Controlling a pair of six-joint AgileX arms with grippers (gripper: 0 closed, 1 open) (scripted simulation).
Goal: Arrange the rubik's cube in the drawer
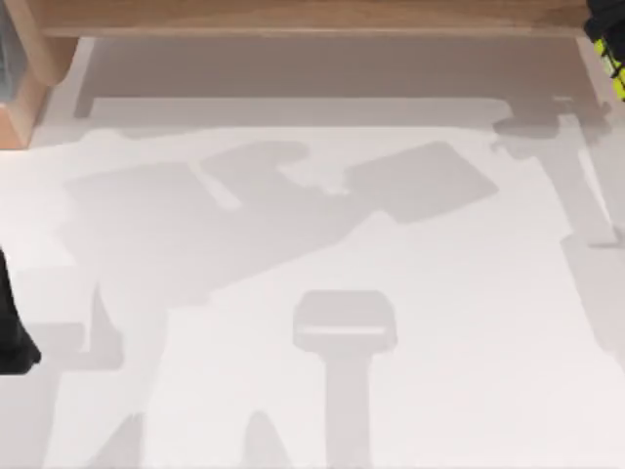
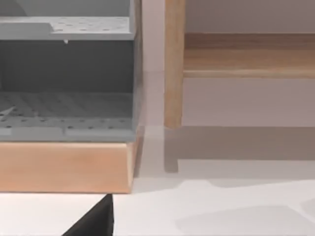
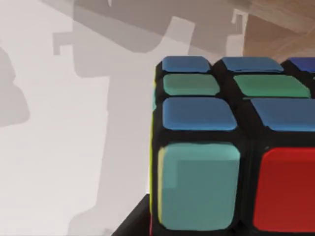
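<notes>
The rubik's cube (image 3: 231,147) has a black frame and blue, green, teal and red stickers. It sits close up in the right wrist view, raised above the white table, with my right gripper shut on it and a dark finger (image 3: 130,223) at its lower edge. From above, the cube (image 1: 610,54) shows as a black and yellow patch at the far right corner. The drawer unit (image 2: 66,113) is grey with perforated floors over a light wooden front (image 2: 64,167), and its corner (image 1: 20,93) lies at the table's far left. My left arm (image 1: 12,332) stays at the left edge.
A wooden rail (image 1: 312,18) runs along the back of the table, and a wooden post (image 2: 173,64) stands beside the drawer unit. The white tabletop (image 1: 439,293) carries only shadows of the arms.
</notes>
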